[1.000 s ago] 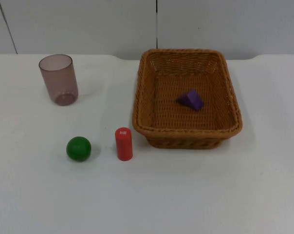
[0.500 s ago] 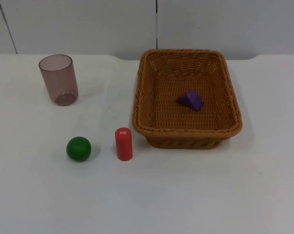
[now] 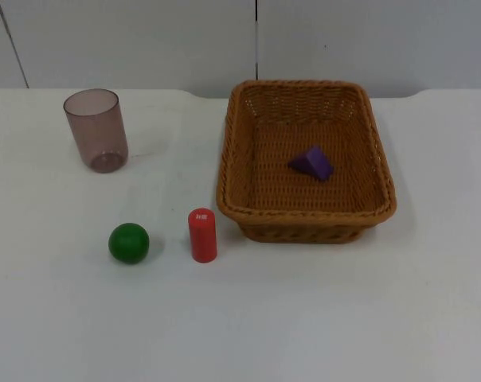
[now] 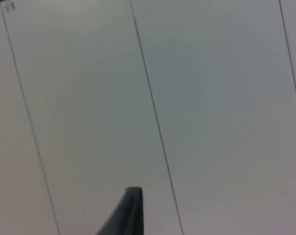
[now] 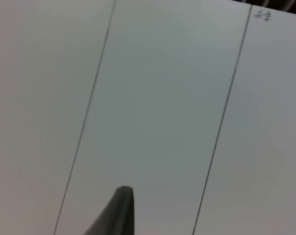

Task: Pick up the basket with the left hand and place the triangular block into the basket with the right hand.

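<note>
from the top view, the wicker basket [image 3: 306, 161] sits on the white table [image 3: 320, 318] toward the right, near the grey partition wall [image 3: 145, 40], and the purple triangular block [image 3: 311, 162] lies inside it on the woven floor, a little right of the middle, touching no wall of the basket. left of the basket's front corner stands a red cylinder [image 3: 202, 235], upright and apart from the rim; further left lies a green ball [image 3: 129, 243], separate from the cylinder. a translucent purple-brown cup [image 3: 96, 129] stands upright at the far left, well apart from the rest. in the left wrist view, one dark fingertip of the left gripper [image 4: 127, 210] stands against pale grey panels crossed by thin dark seams; i cannot tell whether this pincer is wide or narrow. in the right wrist view, one dark fingertip of the right gripper [image 5: 118, 210] stands against the same kind of seamed grey panels, and its pincer state cannot be told either.
</note>
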Action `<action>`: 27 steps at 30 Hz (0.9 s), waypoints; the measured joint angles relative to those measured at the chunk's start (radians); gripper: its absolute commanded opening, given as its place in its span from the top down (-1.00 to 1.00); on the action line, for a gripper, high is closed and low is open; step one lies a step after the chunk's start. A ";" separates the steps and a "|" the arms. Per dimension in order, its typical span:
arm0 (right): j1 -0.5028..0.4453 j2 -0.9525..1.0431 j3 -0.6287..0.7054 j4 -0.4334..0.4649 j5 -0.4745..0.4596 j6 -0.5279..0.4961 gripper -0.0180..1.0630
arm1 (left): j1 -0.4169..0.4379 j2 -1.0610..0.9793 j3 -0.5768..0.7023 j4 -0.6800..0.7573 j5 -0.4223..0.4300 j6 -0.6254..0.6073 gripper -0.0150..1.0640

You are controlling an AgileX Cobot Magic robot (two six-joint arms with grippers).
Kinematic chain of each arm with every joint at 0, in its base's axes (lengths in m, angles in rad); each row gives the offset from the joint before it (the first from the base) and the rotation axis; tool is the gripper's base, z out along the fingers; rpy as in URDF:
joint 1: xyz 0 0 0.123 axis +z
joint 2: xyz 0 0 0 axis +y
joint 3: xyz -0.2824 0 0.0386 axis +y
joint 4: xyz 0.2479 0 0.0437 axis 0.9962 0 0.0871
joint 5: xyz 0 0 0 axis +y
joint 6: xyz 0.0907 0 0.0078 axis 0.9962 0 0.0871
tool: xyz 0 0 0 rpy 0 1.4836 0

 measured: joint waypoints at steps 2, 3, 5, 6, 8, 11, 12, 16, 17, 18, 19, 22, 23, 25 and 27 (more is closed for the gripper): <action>0.000 0.000 0.000 0.006 0.001 -0.004 -0.97 | 0.004 -0.003 0.000 0.000 0.000 0.002 -0.98; 0.000 0.000 0.000 0.008 0.005 -0.004 -0.97 | 0.004 -0.007 0.000 0.000 0.002 0.002 -0.98; 0.000 0.000 0.000 0.008 0.021 -0.006 -0.97 | 0.004 -0.009 0.000 -0.002 0.012 0.004 -0.98; 0.000 0.000 0.000 0.008 0.032 0.000 -0.97 | 0.004 -0.009 0.000 -0.002 0.025 0.004 -0.98; 0.000 0.000 0.000 0.008 0.049 0.007 -0.97 | 0.004 -0.012 0.000 -0.005 0.038 0.004 -0.98; 0.000 0.000 0.000 0.008 0.111 0.012 -0.97 | 0.004 -0.016 -0.002 -0.024 0.061 0.004 -0.98; 0.000 0.000 0.000 0.008 0.127 0.014 -0.97 | 0.004 -0.018 -0.003 -0.024 0.074 0.004 -0.98; 0.000 0.000 0.000 0.008 0.159 0.012 -0.97 | 0.004 -0.018 -0.002 -0.059 0.099 0.004 -0.98; 0.000 0.000 -0.001 0.008 0.168 0.008 -0.97 | 0.004 -0.018 -0.002 -0.072 0.100 0.006 -0.98; 0.002 0.000 -0.001 0.014 0.173 0.003 -0.97 | 0.004 -0.018 -0.002 -0.086 0.100 0.010 -0.98; 0.006 0.000 -0.001 0.021 0.173 0.000 -0.97 | 0.004 -0.018 0.000 -0.098 0.100 0.011 -0.98; 0.016 0.000 -0.003 0.025 0.175 -0.002 -0.97 | 0.004 -0.019 0.010 -0.109 0.101 0.011 -0.98; 0.018 0.000 -0.004 0.025 0.177 -0.002 -0.97 | 0.004 -0.018 0.014 -0.113 0.104 0.011 -0.98; 0.021 0.000 -0.004 0.025 0.179 -0.002 -0.97 | 0.004 -0.018 0.025 -0.120 0.104 0.011 -0.98; 0.023 0.000 -0.004 0.030 0.183 -0.001 -0.97 | 0.004 -0.018 0.039 -0.128 0.104 0.011 -0.98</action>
